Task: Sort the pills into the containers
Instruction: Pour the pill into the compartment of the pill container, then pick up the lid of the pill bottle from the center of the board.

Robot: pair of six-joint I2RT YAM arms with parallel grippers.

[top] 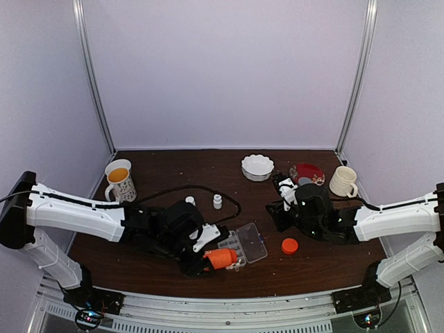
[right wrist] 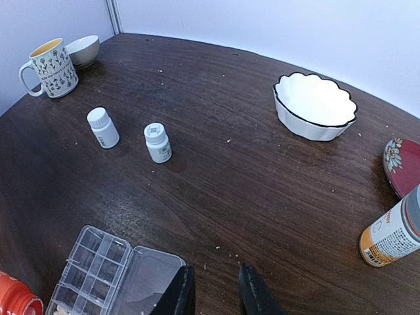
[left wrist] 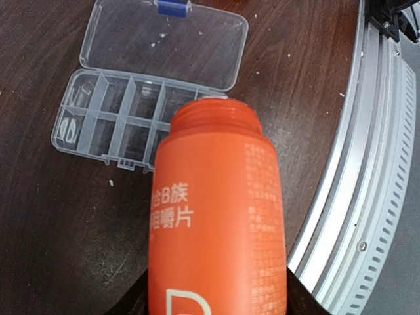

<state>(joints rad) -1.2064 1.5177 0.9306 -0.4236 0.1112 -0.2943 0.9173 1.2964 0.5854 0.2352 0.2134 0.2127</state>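
My left gripper (top: 202, 258) (left wrist: 216, 303) is shut on an uncapped orange bottle (top: 222, 258) (left wrist: 216, 216). The bottle lies tilted, its open mouth over the near cells of the containers, a clear organiser box (top: 246, 244) (left wrist: 125, 115) (right wrist: 92, 269) whose lid lies flat open. Pale pills (right wrist: 58, 308) show in a corner cell in the right wrist view; no others can be made out. The bottle's orange cap (top: 290, 245) lies to the right of the box. My right gripper (top: 276, 211) (right wrist: 216, 290) hovers open beside the lid, with only bare table between its fingers.
Two small white bottles (top: 190, 201) (top: 217, 201) stand behind the box. A flowered mug (top: 119, 180), a white scalloped bowl (top: 257, 166), a red saucer (top: 306, 173) and a cream mug (top: 343, 182) line the back. A black cable (top: 180, 189) crosses the left. The metal rail (left wrist: 367, 197) edges the table.
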